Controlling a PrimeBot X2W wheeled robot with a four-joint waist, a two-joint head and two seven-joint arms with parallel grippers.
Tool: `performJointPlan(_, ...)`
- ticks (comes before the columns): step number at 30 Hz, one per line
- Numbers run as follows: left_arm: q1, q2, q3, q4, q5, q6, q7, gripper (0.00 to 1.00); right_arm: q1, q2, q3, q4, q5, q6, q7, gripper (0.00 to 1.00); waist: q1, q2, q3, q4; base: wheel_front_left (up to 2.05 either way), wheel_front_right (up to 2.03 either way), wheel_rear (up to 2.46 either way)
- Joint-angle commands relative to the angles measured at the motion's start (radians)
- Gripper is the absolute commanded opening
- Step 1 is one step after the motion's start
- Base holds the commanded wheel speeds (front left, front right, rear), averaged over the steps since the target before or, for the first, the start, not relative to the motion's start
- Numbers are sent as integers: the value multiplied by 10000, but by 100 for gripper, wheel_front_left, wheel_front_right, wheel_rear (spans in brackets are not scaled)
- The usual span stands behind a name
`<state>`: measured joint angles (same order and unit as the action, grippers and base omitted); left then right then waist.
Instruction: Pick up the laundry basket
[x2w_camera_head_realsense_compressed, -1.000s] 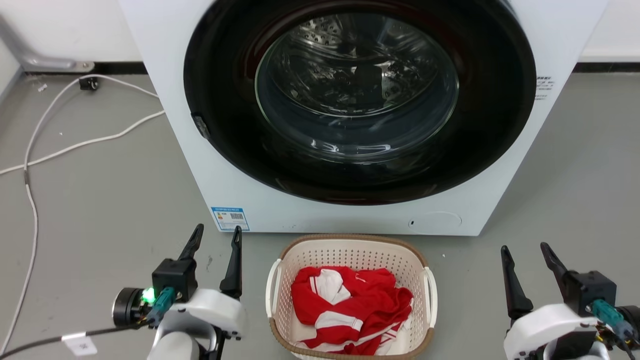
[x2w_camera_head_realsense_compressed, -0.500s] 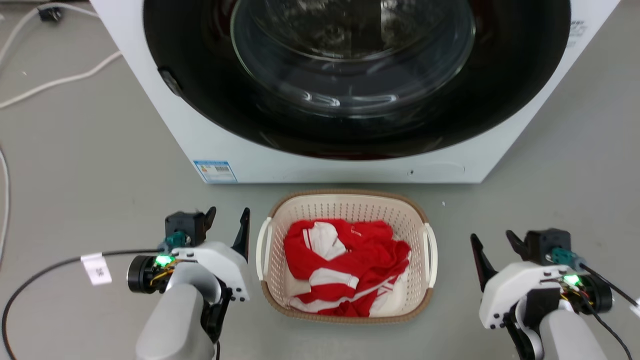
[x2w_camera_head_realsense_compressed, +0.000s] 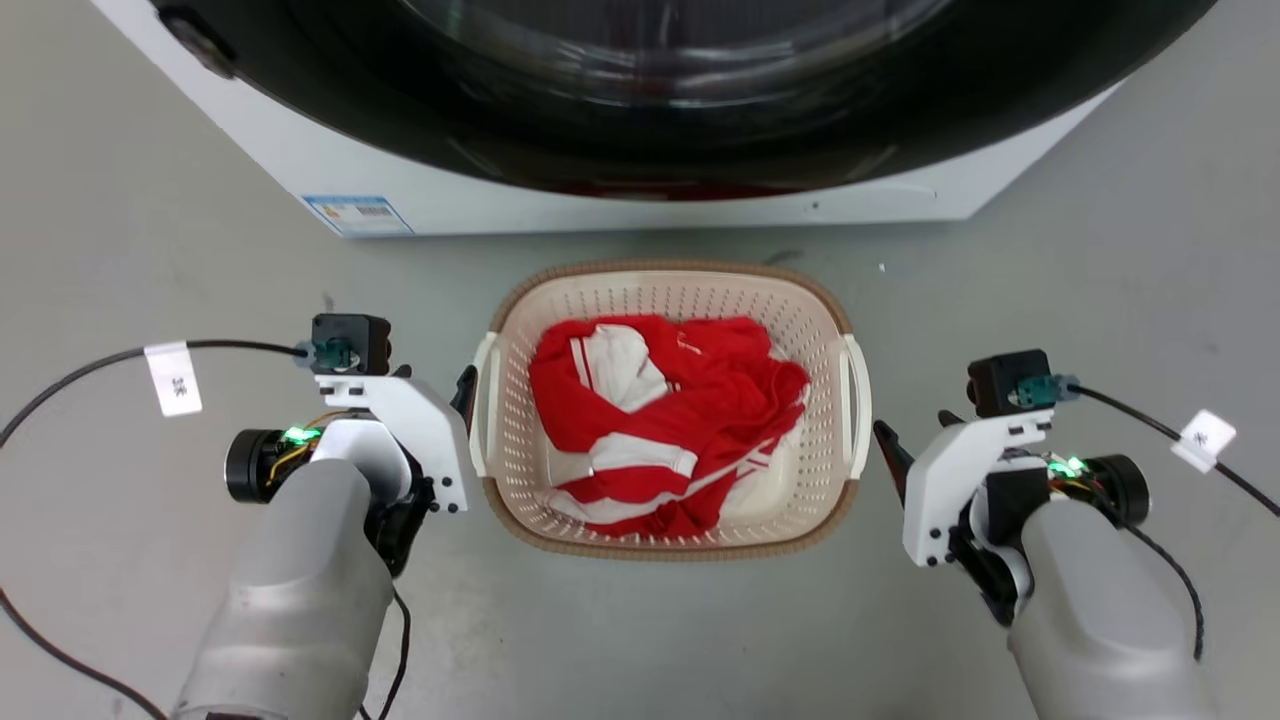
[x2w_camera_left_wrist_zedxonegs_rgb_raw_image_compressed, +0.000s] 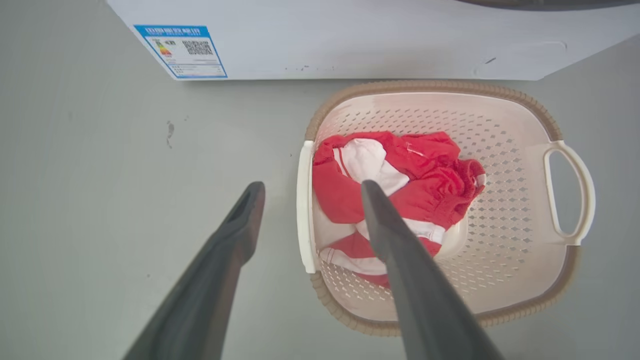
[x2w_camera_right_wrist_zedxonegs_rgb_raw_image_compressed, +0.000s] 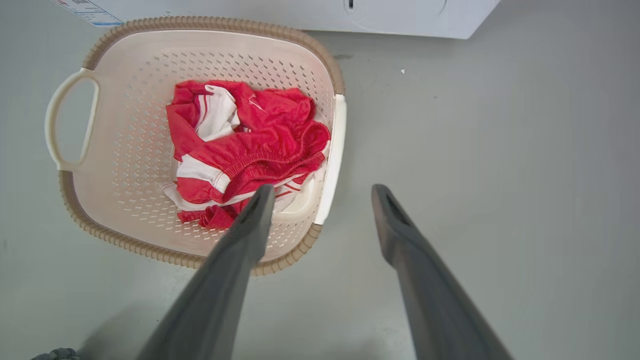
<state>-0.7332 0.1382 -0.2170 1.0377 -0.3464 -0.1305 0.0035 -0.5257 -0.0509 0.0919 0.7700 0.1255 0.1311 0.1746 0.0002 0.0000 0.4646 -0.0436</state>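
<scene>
Left gripper (x2w_camera_left_wrist_zedxonegs_rgb_raw_image_compressed: 312, 189), right gripper (x2w_camera_right_wrist_zedxonegs_rgb_raw_image_compressed: 324, 192): fingers spread wide, nothing held.
In each wrist view the fingers lie either side of a white handle of the laundry basket (x2w_camera_head_realsense_compressed: 800, 310), which sits on the grey floor (x2w_camera_head_realsense_compressed: 150, 250) before the washing machine (x2w_camera_head_realsense_compressed: 480, 205). Print on the blue-bordered sticker (x2w_camera_left_wrist_zedxonegs_rgb_raw_image_compressed: 180, 51) is unreadable.

Washer (x2w_camera_head_realsense_compressed: 500, 205) cut off at 12 o'clock. Txt on sticker (x2w_camera_head_realsense_compressed: 357, 213) at 10 o'clock too small to read. Floor of laundry basket (x2w_camera_head_realsense_compressed: 690, 295) mostly hidden under red/white garment (x2w_camera_head_realsense_compressed: 680, 420). Marks on cable tag (x2w_camera_head_realsense_compressed: 172, 380) illegible.
</scene>
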Motion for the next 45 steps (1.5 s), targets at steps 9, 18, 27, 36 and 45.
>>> performJointPlan(9, -1123, 425, -810, 648, -1197, 1, 1146, 100, -1976, 17, 1055, 1808, 936, -7, 303, 100, -2, 0, 1649, -397, 0, 0, 0)
performJointPlan(18, -2104, 1028, -1447, 830, -2238, 0, 2408, 100, -3500, 16, 2071, 2983, 1867, -7, 423, 100, -2, 0, 2799, -701, 0, 0, 0)
performJointPlan(27, -2959, 1524, -2030, 926, -2684, -1, 2989, 100, -4641, 13, 2968, 3679, 2827, -7, 546, 100, -2, 0, 3722, -886, 0, 0, 0)
performJointPlan(36, -3571, 1565, -2523, 1103, -3013, -1, 3372, 100, -5430, 16, 3624, 4134, 3592, -7, 638, 100, -2, 0, 4295, -862, 0, 0, 0)
performJointPlan(45, -3870, 1490, -2933, 1203, -3471, -1, 3793, 100, -5795, 14, 4246, 4400, 4260, -7, 877, 100, -2, 0, 4532, -773, 0, 0, 0)
